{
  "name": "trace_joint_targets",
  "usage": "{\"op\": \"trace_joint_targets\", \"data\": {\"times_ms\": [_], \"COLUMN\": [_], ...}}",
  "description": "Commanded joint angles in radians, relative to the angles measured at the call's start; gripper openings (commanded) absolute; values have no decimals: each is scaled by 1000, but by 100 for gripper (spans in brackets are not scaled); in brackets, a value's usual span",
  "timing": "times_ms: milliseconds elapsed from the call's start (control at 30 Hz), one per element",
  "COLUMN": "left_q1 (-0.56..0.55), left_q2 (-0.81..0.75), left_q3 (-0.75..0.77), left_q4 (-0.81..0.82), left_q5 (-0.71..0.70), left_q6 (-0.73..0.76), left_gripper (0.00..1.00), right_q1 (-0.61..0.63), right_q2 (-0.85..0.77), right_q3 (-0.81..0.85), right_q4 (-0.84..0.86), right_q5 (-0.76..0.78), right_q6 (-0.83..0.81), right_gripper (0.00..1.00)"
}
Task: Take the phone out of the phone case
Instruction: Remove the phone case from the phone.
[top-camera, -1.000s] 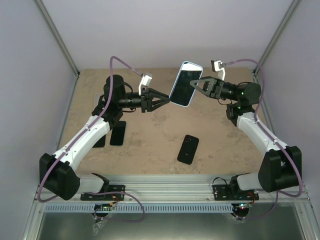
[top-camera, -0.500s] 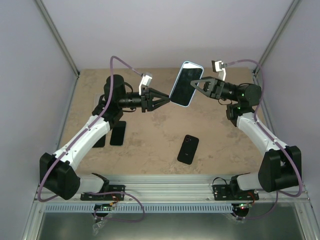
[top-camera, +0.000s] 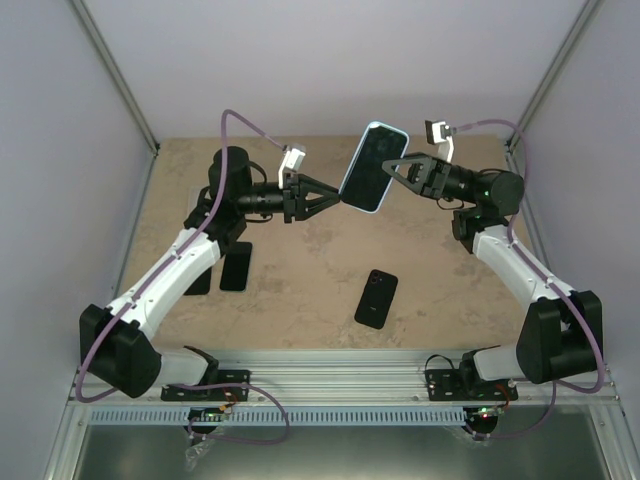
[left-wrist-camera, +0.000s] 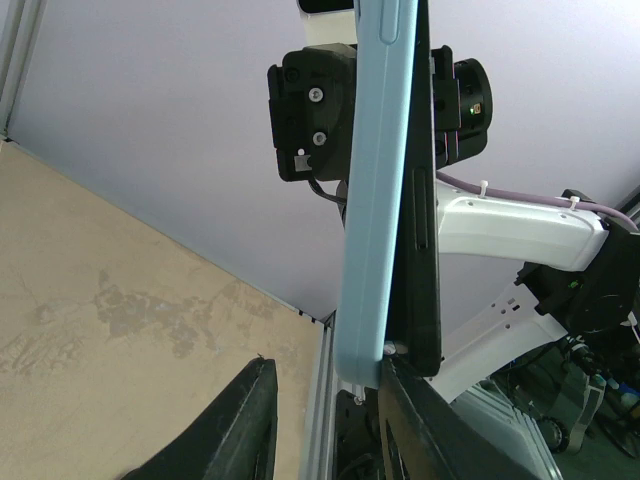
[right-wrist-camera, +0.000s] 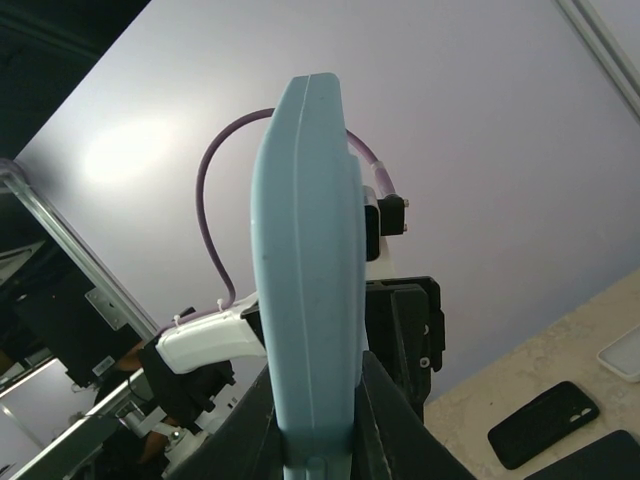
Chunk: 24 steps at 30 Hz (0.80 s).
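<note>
Tan table (top-camera: 300, 290) carries a spare black phone (top-camera: 376, 298) near the front. Above mid-table, the left gripper (top-camera: 335, 198) stands spread, one finger touching the phone (left-wrist-camera: 424, 200) at its bottom end. The right gripper (top-camera: 392, 166) clamps the blue phone case (right-wrist-camera: 308, 250). The phone isn't out yet, I'd judge; prying remains.

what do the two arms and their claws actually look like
The left arm and right arm match: white links, chunky black joints, black bases. The left claw and right claw are black, two-fingered, tapering to a point. Each wrist carries a small white camera and a looping purple cable.
</note>
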<state>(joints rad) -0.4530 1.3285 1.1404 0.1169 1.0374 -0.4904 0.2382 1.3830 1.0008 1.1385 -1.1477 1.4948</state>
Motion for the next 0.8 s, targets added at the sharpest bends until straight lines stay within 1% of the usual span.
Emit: {"op": "trace_joint_targets", "data": {"times_ms": [0, 267, 500, 667, 767], "left_q1": [28, 30, 30, 30, 30], "left_q2": [60, 66, 48, 41, 41], "left_q3": [-1, 9, -2, 1, 8], "left_q4": [-86, -77, -16, 35, 47], "left_q5": [-185, -162, -106, -54, -32], "left_q6": [22, 23, -5, -39, -43], "left_gripper": [30, 30, 29, 29, 29], "right_q1": [69, 128, 159, 179, 198], "right_q2": [-47, -44, -43, -41, -44], "right_q3": [22, 5, -26, -37, -34], "right_q4": [164, 148, 103, 56, -21], "right_q5": [-30, -74, -113, -141, -166], "right_q6": [94, 75, 32, -6, -72], "right_gripper": [1, 1, 1, 1, 1]}}
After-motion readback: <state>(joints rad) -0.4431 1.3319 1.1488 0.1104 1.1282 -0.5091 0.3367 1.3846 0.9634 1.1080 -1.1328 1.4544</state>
